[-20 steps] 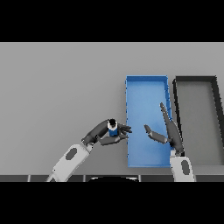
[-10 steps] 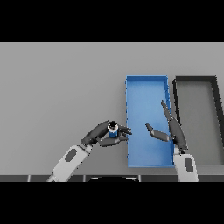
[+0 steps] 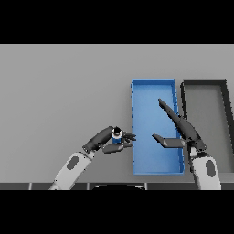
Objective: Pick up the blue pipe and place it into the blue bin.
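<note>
One blue pipe [image 3: 116, 137], unlabelled, in left hand [image 3: 104, 140]

One head view looks steeply down on the grey table [image 3: 59, 91].

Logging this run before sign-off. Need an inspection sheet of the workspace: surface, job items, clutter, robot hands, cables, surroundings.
Surface: plain grey table, flat, no marks seen.
Job's things: small blue pipe piece with a dark top, held just left of the long rectangular blue bin; not yet inside it.
Clutter: dark grey rectangular bin right of the blue bin, side by side.
Robot hands: left robot hand curled round the pipe; right robot hand over the blue bin, fingers straight, holding nothing.
Cables: nothing seen.
Surroundings: a strip of dark tiled floor beyond the table's near edge.
</note>
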Robot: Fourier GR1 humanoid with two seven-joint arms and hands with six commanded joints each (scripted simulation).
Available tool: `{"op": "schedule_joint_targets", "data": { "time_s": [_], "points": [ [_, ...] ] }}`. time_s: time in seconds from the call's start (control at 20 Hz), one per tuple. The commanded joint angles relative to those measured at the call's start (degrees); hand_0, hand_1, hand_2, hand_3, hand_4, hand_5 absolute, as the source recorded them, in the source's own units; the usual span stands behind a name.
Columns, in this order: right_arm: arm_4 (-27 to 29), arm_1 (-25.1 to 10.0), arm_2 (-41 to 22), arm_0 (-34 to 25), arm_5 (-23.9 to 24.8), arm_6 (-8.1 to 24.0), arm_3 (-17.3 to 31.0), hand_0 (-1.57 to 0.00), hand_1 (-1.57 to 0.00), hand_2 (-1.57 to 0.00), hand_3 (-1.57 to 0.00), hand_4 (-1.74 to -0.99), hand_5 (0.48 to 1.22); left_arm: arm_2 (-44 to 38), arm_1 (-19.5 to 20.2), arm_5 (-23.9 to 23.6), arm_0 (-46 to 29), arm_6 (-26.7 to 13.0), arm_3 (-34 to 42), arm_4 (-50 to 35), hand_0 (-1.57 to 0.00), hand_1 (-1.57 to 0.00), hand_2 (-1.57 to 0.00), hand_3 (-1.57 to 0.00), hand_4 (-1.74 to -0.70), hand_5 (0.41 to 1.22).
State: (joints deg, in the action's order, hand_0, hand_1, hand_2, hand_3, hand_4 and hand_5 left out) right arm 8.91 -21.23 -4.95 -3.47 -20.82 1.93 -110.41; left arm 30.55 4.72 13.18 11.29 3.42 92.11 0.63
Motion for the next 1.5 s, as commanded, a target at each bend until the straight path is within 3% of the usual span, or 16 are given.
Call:
{"op": "schedule_joint_targets", "data": {
  "time_s": [0.0,0.2,0.3,0.55,0.7,1.0,1.15,1.2,1.25,1.3,1.45],
  "points": [
    [1.1,-1.57,-0.81,-0.33,-1.68,1.35,-2.05,0.0,0.0,-0.01,0.0,-1.185,0.554,-0.14,-0.16,0.09,-0.25,0.13,-0.1,0.12,-1.57,-1.57,-1.57,-1.57,-1.47,1.221],
    [3.29,-4.34,-4.86,-5.45,-5.4,5.87,-6.05,0.0,0.0,0.0,0.0,-1.23,0.531,-0.42,-0.62,0.87,-0.45,-0.29,0.76,1.24,-1.57,-1.57,-1.57,-1.57,-1.47,1.221],
    [4.27,-4.16,-6.57,-8.24,-5.97,8.45,-6.22,0.0,0.0,0.0,0.0,-1.256,0.523,-0.42,-1.35,1.2,-0.15,-0.48,0.55,1.95,-1.57,-1.57,-1.57,-1.57,-1.47,1.221],
    [9.23,-2.82,-10.75,-12.36,-7.81,15.25,-6.09,0.0,0.0,0.0,0.0,-1.227,0.528,-1.47,-2.13,2.08,-0.71,-1.18,0.54,2.74,-1.57,-1.57,-1.57,-1.57,-1.47,1.221],
    [8.09,-0.71,-14.08,-16.74,-8.7,18.24,-3.95,0.0,0.0,0.0,0.0,-1.209,0.517,-1.95,-2.88,3.12,-0.26,-1.86,0.41,2.95,-1.57,-1.57,-1.57,-1.57,-1.47,1.221],
    [7.17,4.45,-17.66,-22.43,-10.82,19.51,2.18,0.0,0.0,0.0,0.0,-1.208,0.512,-3.43,-4.47,6.47,0.01,-1.71,-0.6,1.34,-1.57,-1.57,-1.57,-1.57,-1.46,1.221],
    [7.46,5.57,-18.01,-24.67,-12.52,19.58,5.31,-0.02,-0.11,-0.13,-0.05,-1.222,0.517,-4.12,-4.74,7.59,-0.06,-0.41,-0.89,1.81,-1.57,-1.57,-1.57,-1.57,-1.46,1.221],
    [7.58,6.6,-18.72,-25.95,-12.58,20.38,5.84,-0.17,-0.24,-0.25,-0.14,-1.255,0.519,-4.11,-4.64,7.38,-0.55,-1.55,-1.04,2.52,-1.57,-1.57,-1.57,-1.57,-1.51,1.221],
    [7.36,6.82,-18.98,-26.19,-12.89,20.05,6.23,-0.4,-0.44,-0.43,-0.31,-1.303,0.52,-4.47,-4.82,7.53,-1.02,-2.79,-0.44,1.99,-1.57,-1.57,-1.54,-1.3,-1.56,1.221],
    [7.41,7.07,-19.09,-27.22,-13.2,20.47,6.96,-0.63,-0.65,-0.66,-0.5,-1.383,0.523,-4.76,-4.91,7.69,-1.16,-3.81,0.04,1.49,-1.57,-1.57,-1.53,-1.14,-1.6,1.221],
    [7.77,8.62,-19.46,-27.32,-12.94,20.0,7.51,-1.09,-1.1,-1.1,-0.9,-1.537,0.6,-4.39,-5.61,7.6,-1.49,-1.79,-0.81,2.84,-1.57,-1.57,-1.55,-1.23,-1.67,1.221]
  ]
}}
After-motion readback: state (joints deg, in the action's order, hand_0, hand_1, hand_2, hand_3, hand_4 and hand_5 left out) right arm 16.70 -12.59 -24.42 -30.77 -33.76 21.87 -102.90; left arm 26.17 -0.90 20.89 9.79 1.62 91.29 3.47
